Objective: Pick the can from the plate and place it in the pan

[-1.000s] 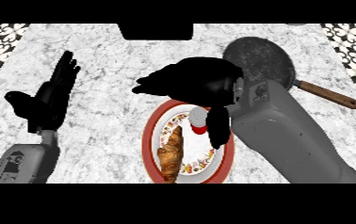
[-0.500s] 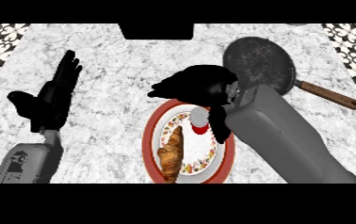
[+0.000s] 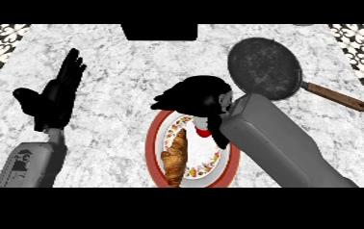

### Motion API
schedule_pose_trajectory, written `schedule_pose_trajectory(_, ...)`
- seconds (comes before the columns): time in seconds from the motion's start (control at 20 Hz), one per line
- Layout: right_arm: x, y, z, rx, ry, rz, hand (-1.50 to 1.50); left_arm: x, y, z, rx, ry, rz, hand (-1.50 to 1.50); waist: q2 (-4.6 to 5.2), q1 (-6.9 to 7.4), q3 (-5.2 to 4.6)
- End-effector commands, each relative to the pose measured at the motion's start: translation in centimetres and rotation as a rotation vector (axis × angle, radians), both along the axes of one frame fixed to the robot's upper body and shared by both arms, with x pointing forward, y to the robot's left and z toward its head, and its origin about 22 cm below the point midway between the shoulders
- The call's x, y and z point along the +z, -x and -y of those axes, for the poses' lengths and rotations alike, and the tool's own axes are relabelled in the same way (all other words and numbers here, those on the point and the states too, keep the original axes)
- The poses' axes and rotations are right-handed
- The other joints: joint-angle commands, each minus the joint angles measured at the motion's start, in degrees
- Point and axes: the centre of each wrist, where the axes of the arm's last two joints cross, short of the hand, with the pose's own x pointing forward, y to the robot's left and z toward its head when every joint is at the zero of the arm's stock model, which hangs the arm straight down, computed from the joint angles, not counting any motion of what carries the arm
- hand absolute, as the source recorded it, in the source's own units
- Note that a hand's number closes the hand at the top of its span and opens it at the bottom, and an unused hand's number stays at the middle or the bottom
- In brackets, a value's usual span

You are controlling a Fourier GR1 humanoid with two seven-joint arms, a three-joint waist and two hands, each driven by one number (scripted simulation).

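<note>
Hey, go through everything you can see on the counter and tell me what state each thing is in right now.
Can: on the plate, mostly hidden by the right hand.
Right hand: over the can; whether it grips cannot be told.
Left hand: open, fingers up, resting at the left.
Pan: on the counter, nothing in it.
Plate: holds the can and a croissant.
Croissant: lying on the plate.

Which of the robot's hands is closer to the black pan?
Right. The right hand is just left of and below the pan, over the far edge of the plate. The left hand rests open, fingers up, far across the counter at the view's left.
</note>
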Motion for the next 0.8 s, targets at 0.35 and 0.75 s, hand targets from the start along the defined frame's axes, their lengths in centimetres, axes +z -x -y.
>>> schedule_pose_trajectory(0.35,-4.3,0.5,-0.6,0.024,0.183,0.137,-1.5,0.9,0.3,-0.6,0.006,0.005,-0.009,0.0,0.0,0.28,0.01)
schedule_pose_trajectory(0.75,-3.7,0.5,-1.9,0.014,0.246,0.113,-1.5,0.7,1.1,0.8,-0.005,0.0,-0.002,0.0,-0.09,0.11,0.01)
